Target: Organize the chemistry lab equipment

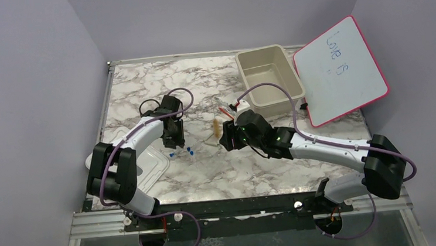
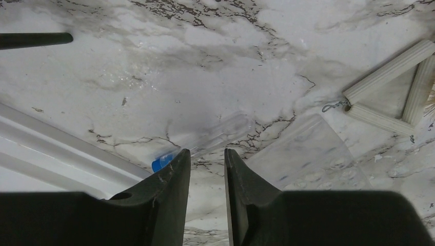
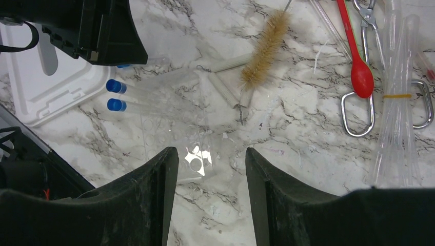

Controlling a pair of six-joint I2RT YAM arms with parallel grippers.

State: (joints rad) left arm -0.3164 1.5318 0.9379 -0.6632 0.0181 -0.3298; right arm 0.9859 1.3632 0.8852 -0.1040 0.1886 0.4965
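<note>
Low over the table [image 1: 142,82], the left claw [image 2: 206,151] points down, narrowly parted; the right claw [image 3: 212,152] gapes.

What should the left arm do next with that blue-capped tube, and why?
Probably ease the left end effector forward and down to straddle the tube: it lies on the table just ahead, not between the narrowly parted jaws.
</note>
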